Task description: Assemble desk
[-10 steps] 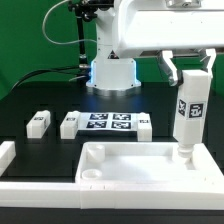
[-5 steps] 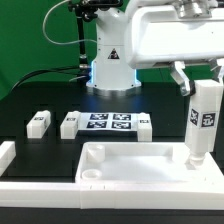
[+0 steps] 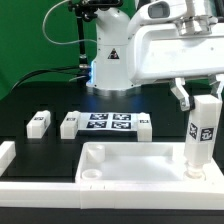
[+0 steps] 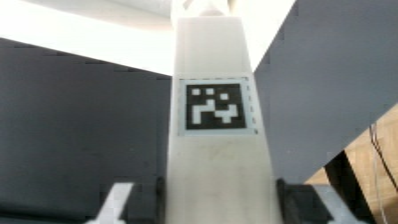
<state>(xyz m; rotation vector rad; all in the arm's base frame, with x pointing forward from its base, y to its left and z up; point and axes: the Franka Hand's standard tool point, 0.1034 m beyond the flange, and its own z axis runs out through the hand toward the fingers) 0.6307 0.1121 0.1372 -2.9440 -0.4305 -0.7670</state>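
Note:
The desk top [image 3: 120, 148], a white tray with a raised rim, lies at the front of the table. My gripper [image 3: 200, 97] is shut on the top of a white leg [image 3: 203, 135] with a square tag and holds it upright. The leg's lower end is in the tray's corner at the exterior view's right; I cannot tell whether it is seated. In the wrist view the leg [image 4: 217, 110] fills the middle, with my gripper [image 4: 217, 208] closed against both its sides. Three loose legs lie behind the tray [image 3: 38, 122] [image 3: 69, 124] [image 3: 144, 125].
The marker board [image 3: 108, 123] lies flat between the loose legs. A white barrier [image 3: 6, 158] runs along the exterior view's left and the front edge. The arm's base [image 3: 112, 70] stands at the back, with a cable and a green backdrop behind it.
The gripper has carried the leg toward the exterior view's right and downward, bringing its lower end down into the tray's corner. The loose legs and the tray have not moved.

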